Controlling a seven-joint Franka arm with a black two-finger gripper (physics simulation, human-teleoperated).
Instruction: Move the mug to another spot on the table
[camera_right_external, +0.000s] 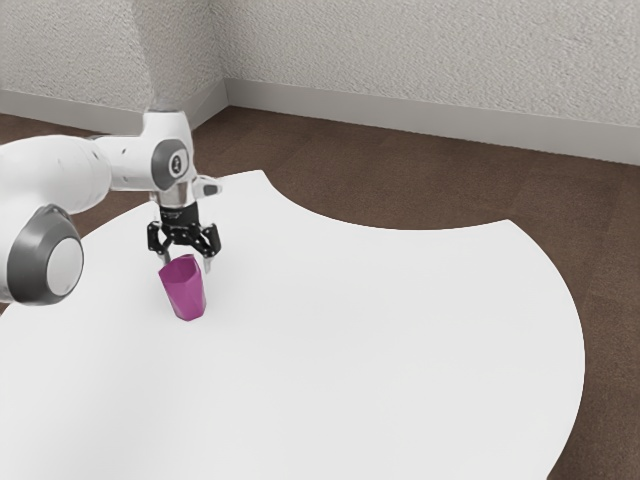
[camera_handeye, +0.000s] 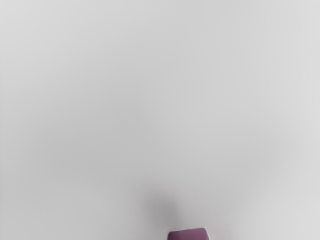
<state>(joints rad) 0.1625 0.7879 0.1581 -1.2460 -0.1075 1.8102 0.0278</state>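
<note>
The magenta mug (camera_right_external: 184, 292) sits tilted on the white table (camera_right_external: 400, 330), toward the exterior view's left. The wrist view adds its rim (camera_handeye: 187, 234) and a soft shadow on the table (camera_handeye: 150, 100). The gripper (camera_right_external: 185, 264) points down, pinching the mug's top from 2 sides. Brown floor (camera_right_external: 450, 170), pale wall (camera_right_external: 400, 50).

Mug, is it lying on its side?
No, the mug has its mouth facing up and is only slightly tilted.

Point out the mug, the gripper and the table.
mug (camera_right_external: 184, 292): exterior view, its purple side wall.
gripper (camera_right_external: 185, 262): exterior view, midway between fingertips.
table (camera_right_external: 400, 340): exterior view, bare white top.
</note>
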